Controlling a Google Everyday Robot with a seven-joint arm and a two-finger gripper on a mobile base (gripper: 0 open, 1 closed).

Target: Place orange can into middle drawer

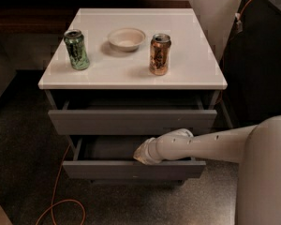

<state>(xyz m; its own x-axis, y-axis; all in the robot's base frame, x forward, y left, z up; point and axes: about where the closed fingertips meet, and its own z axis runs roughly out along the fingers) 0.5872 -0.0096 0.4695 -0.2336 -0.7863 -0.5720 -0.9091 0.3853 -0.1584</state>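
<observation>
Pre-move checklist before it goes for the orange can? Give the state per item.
1. Middle drawer open: ok, pulled out with its grey interior showing.
2. Orange can upright on the cabinet top: ok.
3. Gripper out of the drawer: not ok, it sits inside, just behind the drawer front.
4. Gripper empty: cannot tell.
5. Green can and bowl apart from the orange can: ok, neither touches it.

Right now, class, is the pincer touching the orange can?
Apart. The camera view shows the orange can standing on the white cabinet top, the pincer far below at the open middle drawer.
</observation>
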